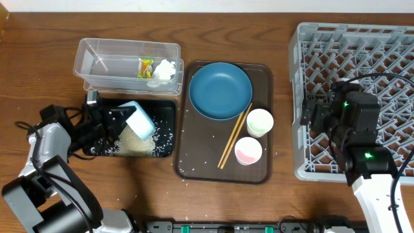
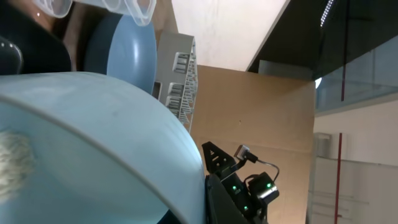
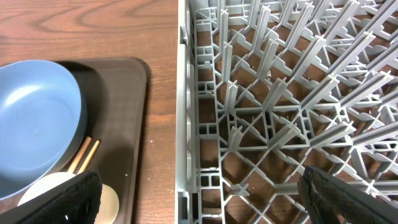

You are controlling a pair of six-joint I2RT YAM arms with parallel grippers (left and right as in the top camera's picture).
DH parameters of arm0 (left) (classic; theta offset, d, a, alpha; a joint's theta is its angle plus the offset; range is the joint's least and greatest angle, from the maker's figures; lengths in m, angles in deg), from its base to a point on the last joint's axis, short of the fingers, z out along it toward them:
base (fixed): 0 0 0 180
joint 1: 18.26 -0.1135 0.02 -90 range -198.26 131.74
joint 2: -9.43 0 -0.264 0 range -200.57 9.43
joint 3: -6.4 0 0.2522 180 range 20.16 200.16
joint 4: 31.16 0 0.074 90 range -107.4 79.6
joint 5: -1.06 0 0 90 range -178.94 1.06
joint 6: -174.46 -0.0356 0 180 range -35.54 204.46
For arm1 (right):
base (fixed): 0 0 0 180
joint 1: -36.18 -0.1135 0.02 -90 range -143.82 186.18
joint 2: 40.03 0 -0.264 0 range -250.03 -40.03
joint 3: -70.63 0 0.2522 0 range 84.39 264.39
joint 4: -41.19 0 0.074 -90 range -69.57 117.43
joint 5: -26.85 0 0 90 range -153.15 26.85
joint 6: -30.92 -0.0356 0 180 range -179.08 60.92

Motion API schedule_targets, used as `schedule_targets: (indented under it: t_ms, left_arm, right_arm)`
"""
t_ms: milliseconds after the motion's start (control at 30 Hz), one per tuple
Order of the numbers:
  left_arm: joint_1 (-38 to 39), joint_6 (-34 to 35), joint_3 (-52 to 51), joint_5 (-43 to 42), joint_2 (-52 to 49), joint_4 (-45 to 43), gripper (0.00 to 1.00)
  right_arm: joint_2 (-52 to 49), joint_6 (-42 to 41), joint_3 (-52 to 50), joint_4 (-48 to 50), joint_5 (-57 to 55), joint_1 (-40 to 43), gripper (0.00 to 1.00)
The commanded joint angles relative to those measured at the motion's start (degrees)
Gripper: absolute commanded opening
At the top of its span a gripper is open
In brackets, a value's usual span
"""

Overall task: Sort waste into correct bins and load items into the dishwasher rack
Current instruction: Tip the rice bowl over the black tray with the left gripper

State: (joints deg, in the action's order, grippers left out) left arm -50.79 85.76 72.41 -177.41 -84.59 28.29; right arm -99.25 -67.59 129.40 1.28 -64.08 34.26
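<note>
Black left gripper (image 1: 116,120), at the frame's left, is clamped on the light-blue bowl (image 1: 139,121), apparently by its rim, holding it tipped over the black tray (image 1: 169,110), where rice (image 1: 139,145) lies scattered. At the right, the right gripper (image 1: 309,115) hangs spread wide above the left edge of the grey rack (image 1: 388,52). Tissue (image 1: 167,68) and wrapper (image 1: 145,67) sit in the clear tub (image 1: 97,48) at upper left.

A robotics test lab, not a home kitchen: left arm (image 1: 45,149) and right arm (image 1: 362,129) stand at a wooden table (image 1: 39,65) bearing a dishwasher rack (image 1: 388,39); plywood wall (image 2: 261,112), perhaps glass partition (image 2: 357,68), behind.
</note>
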Motion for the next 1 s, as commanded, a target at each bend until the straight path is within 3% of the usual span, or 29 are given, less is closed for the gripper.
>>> schedule_targets:
  t_ms: [0, 133, 233, 300, 333, 433, 467, 533, 600, 667, 800, 967]
  left_arm:
    - [-0.3, 2.5, 0.0, -1.7, -0.3, -1.9, 0.06]
    - [-0.3, -7.2, 0.0, 0.4, 0.0, -3.7, 0.06]
    - [-0.3, 2.0, 0.0, 6.5, -0.2, -5.4, 0.06]
    - [0.2, -2.6, 0.1, -1.7, -0.1, -5.1, 0.06]
    - [0.3, -4.0, 0.2, -1.5, 0.2, -5.4, 0.06]
    - [0.1, 1.0, 0.2, 8.4, 0.1, -7.6, 0.06]
    - [0.0, 2.6, 0.2, 7.5, 0.1, -7.6, 0.06]
    - [0.5, -3.3, 0.4, -1.4, 0.3, -6.9, 0.06]
    - [0.9, -3.9, 0.5, 1.6, 0.6, -8.7, 0.06]
    - [0.9, -0.1, 0.5, 7.2, 0.6, -8.8, 0.06]
    - [2.5, -1.9, 0.5, 1.6, 1.6, -8.5, 0.06]
    - [10.2, -1.9, 0.6, 12.5, 7.3, -8.5, 0.06]
  right_arm:
    - [0.1, 0.2, 1.1, 0.0, -0.2, -0.5, 0.99]
    - [0.1, 0.2, 1.1, -0.1, -0.2, -0.5, 0.99]
    - [0.1, 0.2, 1.1, -0.1, -0.2, -0.5, 0.99]
    - [0.1, 0.2, 1.1, -0.1, -0.2, -0.5, 0.99]
    - [0.1, 0.2, 1.1, -0.1, -0.2, -0.5, 0.99]
    - [0.1, 0.2, 1.1, 0.0, -0.2, -0.5, 0.99]
    - [0.1, 0.2, 1.1, 0.0, -0.2, -0.5, 0.99]
    - [0.1, 0.2, 1.1, -0.1, -0.2, -0.5, 0.99]
    - [0.1, 0.2, 1.1, -0.5, -0.2, -0.5, 0.99]
    - [0.1, 0.2, 1.1, -0.3, -0.2, -0.5, 0.99]
    - [0.1, 0.2, 1.1, -0.3, -0.2, -0.5, 0.99]
    - [0.1, 0.2, 1.1, -0.2, -0.2, -0.5, 0.99]
